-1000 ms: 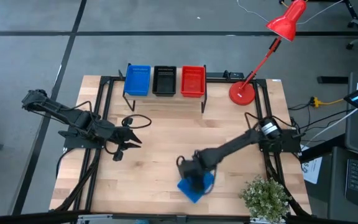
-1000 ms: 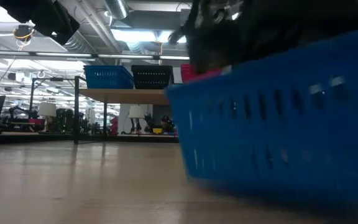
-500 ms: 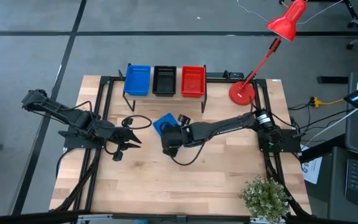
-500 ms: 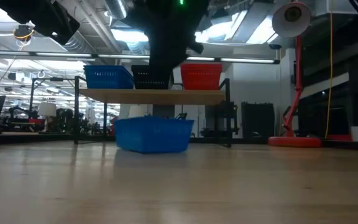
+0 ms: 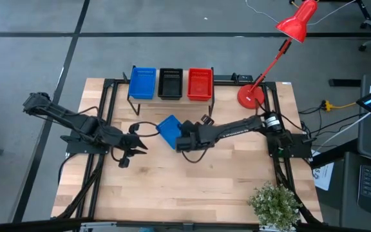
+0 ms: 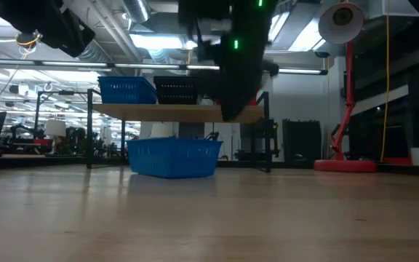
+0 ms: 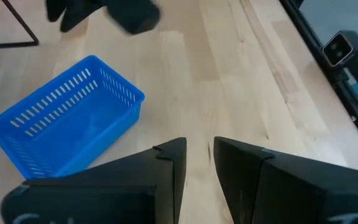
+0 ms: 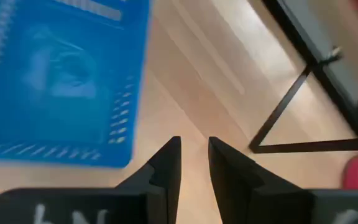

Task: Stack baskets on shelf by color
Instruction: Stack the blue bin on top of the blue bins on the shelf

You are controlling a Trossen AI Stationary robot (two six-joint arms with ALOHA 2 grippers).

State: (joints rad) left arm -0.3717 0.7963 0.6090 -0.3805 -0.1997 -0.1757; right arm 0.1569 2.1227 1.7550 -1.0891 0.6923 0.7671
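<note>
Over the last second the right arm has swept the loose blue basket (image 5: 168,129) from the near edge of the table up toward the shelf (image 5: 171,100), and its right gripper (image 5: 184,142) has now drawn back to the basket's near right corner. Its fingers (image 8: 166,163) stand only a narrow gap apart and clasp nothing; the basket lies on the tabletop (image 5: 237,180) apart from them. This looks like a push completed, so a lift onto the blue stack remains. The basket sits upright, mouth up, just in front of the shelf in line with the black shelf basket, its long axis angled from far left to near right. The left gripper (image 5: 134,148) waits at the left, fingers likewise narrow and empty.
</note>
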